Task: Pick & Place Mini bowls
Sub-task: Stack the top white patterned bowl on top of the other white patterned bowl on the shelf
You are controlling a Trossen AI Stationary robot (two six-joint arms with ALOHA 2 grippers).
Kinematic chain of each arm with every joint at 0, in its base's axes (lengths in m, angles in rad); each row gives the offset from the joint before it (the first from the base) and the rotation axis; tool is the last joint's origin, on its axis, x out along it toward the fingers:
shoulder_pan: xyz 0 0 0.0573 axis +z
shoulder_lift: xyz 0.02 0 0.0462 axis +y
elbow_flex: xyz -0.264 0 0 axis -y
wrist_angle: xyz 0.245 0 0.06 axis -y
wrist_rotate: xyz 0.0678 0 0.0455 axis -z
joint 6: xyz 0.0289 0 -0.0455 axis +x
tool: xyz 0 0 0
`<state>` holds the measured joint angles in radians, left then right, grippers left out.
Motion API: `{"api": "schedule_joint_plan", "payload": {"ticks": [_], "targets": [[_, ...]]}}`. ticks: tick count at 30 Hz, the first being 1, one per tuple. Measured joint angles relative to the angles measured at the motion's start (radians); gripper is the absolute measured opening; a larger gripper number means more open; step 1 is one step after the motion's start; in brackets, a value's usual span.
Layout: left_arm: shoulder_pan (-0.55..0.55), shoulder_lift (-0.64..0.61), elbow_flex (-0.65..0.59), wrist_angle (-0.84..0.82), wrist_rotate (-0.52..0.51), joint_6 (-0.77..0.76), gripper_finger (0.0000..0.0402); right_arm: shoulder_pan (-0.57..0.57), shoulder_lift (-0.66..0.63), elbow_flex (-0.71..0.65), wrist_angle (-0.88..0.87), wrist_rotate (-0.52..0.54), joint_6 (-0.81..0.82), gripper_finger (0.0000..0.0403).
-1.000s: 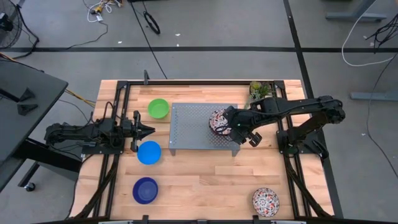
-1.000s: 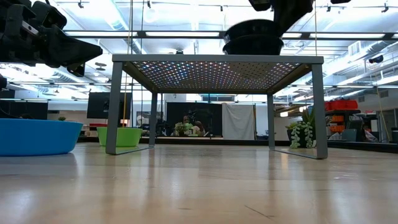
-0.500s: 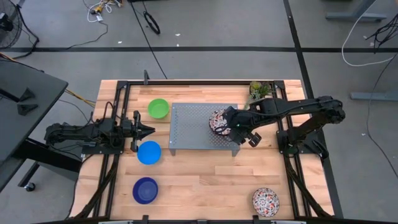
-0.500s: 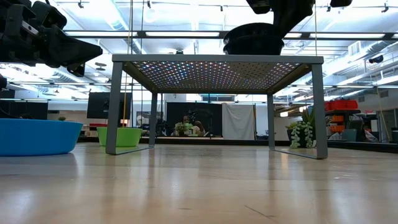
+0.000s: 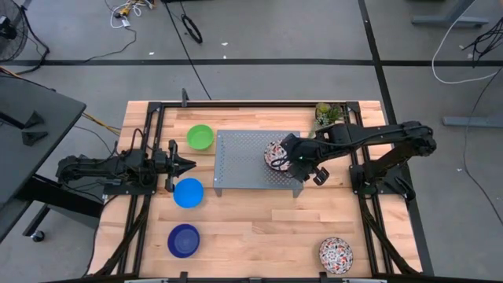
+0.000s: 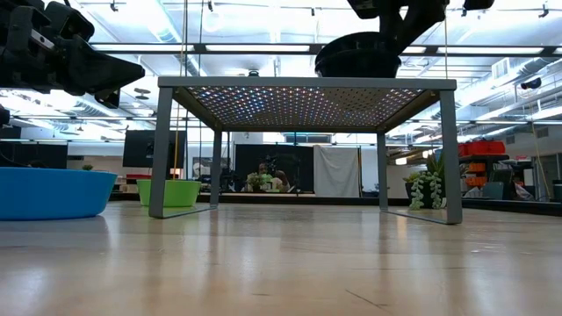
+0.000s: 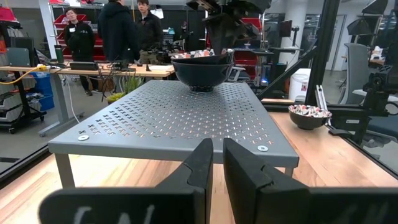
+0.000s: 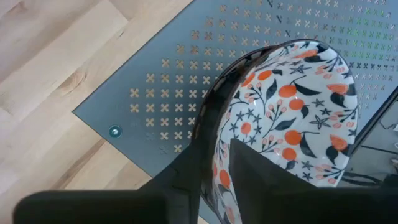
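Perforated stand: right fingers straddle floral bowl rim, grip unclear; wrist and high views show pattern.

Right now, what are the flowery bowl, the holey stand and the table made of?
The flowery bowl looks like glazed ceramic, though it could be plastic: glossy white inside with an orange and dark pattern and a dark outside. The stand looks like grey painted metal: thin, flat, punched with small holes. The table is pale wood: visible grain and plank joints.

This is a robotics lab: concrete floor with loose cables, work desks (people stand behind), ceiling lights.
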<state>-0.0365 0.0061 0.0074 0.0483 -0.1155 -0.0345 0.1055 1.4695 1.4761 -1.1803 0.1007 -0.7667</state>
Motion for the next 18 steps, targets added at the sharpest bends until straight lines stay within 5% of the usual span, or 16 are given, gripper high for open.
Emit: {"api": "schedule_joint_plan", "payload": {"ticks": [18], "targets": [[0.000,0.000,0.000,0.000,0.000,0.000,0.0044,0.000,-0.093,0.001,0.059,0.004,0.061,0.0121]]}}
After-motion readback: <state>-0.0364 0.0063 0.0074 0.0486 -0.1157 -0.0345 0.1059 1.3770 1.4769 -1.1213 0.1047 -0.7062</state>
